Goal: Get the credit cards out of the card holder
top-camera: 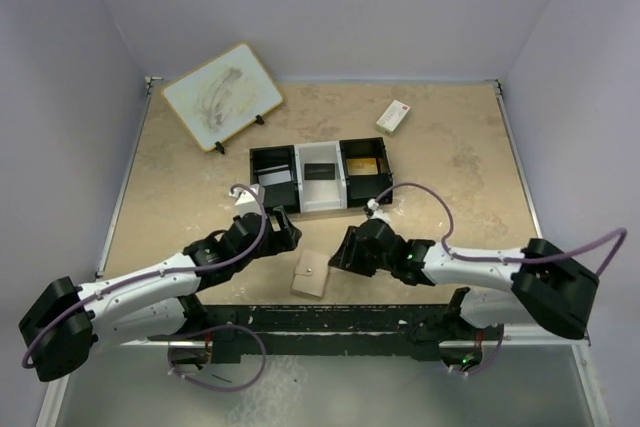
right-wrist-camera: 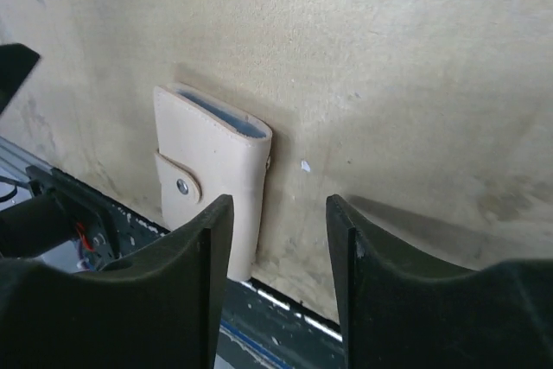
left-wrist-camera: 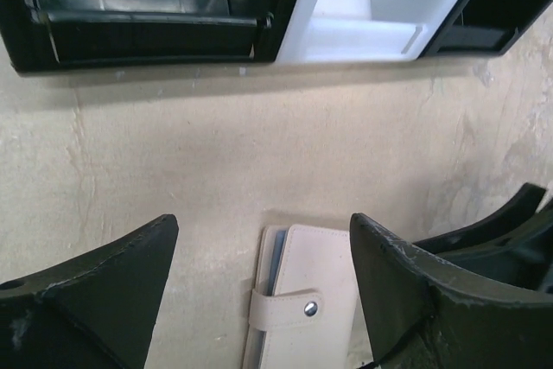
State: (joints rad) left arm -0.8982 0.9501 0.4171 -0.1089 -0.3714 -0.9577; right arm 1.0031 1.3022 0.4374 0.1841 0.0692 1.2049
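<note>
The card holder [top-camera: 309,275] is a small tan wallet lying flat near the table's front edge, closed with its snap tab fastened. In the left wrist view the card holder [left-wrist-camera: 307,300] lies low between the fingers, with a pale blue edge showing. In the right wrist view it [right-wrist-camera: 212,157] lies just beyond the left finger. My left gripper [top-camera: 287,234] [left-wrist-camera: 263,226] is open and empty, just behind and left of the holder. My right gripper [top-camera: 343,252] [right-wrist-camera: 278,205] is open and empty, just to its right. No cards show outside the holder near it.
A black-and-white three-compartment tray [top-camera: 297,209] stands behind the grippers with a card in each compartment; its front wall fills the top of the left wrist view [left-wrist-camera: 155,41]. A white box with a red mark [top-camera: 393,115] and a propped board [top-camera: 222,95] are at the back. A black rail [top-camera: 330,319] runs along the front edge.
</note>
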